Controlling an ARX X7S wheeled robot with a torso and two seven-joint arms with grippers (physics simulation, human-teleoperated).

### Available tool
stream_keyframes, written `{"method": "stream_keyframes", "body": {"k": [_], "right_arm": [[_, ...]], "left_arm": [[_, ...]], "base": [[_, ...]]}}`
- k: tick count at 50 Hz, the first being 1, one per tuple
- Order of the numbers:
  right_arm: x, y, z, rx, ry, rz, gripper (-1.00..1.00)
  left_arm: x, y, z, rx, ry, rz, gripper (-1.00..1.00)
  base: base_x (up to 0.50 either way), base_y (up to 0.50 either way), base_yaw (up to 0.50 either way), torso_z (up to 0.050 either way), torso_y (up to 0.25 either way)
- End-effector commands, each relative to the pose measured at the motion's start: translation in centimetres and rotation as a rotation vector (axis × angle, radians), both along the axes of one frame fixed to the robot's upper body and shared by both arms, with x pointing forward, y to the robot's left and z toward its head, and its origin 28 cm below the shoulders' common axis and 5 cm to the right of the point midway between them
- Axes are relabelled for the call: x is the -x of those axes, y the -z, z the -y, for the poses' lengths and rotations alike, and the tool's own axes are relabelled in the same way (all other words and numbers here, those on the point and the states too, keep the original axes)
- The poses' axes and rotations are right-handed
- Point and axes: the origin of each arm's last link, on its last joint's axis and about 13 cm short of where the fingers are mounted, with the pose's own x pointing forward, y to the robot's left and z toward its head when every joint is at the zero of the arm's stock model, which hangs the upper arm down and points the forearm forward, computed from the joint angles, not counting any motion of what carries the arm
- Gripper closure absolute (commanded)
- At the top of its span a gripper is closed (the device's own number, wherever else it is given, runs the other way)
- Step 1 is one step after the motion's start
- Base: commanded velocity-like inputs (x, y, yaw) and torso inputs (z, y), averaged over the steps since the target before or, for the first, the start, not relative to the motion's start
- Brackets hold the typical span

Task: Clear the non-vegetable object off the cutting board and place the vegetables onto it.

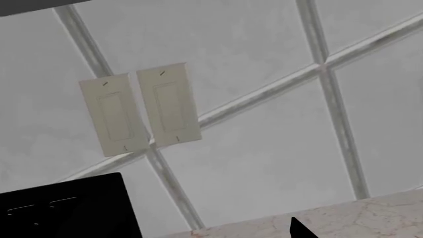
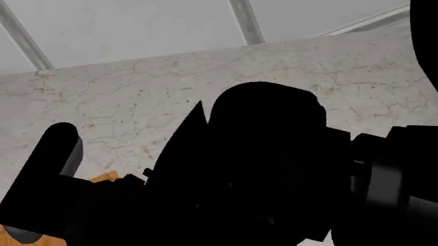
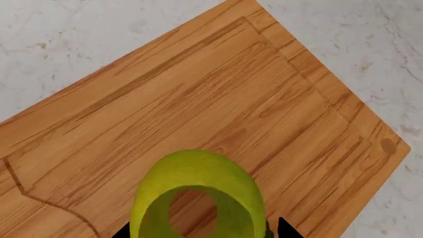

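Flat, even simulator light fills all three views with no cast shadows or glare, everything sharp and undistorted, though the robot's arm [image 2: 236, 184] renders pure black without shading over the pale marbled bench [image 2: 196, 81].

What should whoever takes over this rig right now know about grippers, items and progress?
Right gripper: fingertips flank the yellow-green vegetable over the cutting board; grip not confirmable.
Left gripper: points toward the wall, only a fingertip shows; state unclear.
Fish and garlic: not in view; the visible part of the board has no fish.
Left to do: confirm the fish is off, set the vegetable down, fetch the garlic.
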Motion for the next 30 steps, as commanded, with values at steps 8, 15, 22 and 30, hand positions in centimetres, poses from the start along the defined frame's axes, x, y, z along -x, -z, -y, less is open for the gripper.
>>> {"method": "stream_keyframes", "body": {"k": [8, 15, 22, 30], "right_arm": [[1.3, -3.3, 0.7, -0.022, -0.022, 0.077, -1.0], [1.6, -5.0, 1.5, -0.043, 0.005, 0.114, -1.0], [2.0, -6.9, 2.5, -0.056, 0.041, 0.159, -1.0], [1.0, -8.0, 4.1, -0.083, 0.123, 0.189, -1.0]], "left_arm": [[0.2, -0.5, 0.4, 0.02, 0.036, 0.01, -1.0], [0.1, -0.6, 0.5, 0.017, 0.041, 0.013, -1.0], [0.1, -0.8, 0.5, 0.017, 0.04, 0.015, -1.0], [0.1, -0.6, 0.6, 0.014, 0.044, 0.012, -1.0]], "base": [[0.0, 0.0, 0.0, 0.0, 0.0], [0.0, 0.0, 0.0, 0.0, 0.0], [0.0, 0.0, 0.0, 0.0, 0.0], [0.0, 0.0, 0.0, 0.0, 0.0]]}}
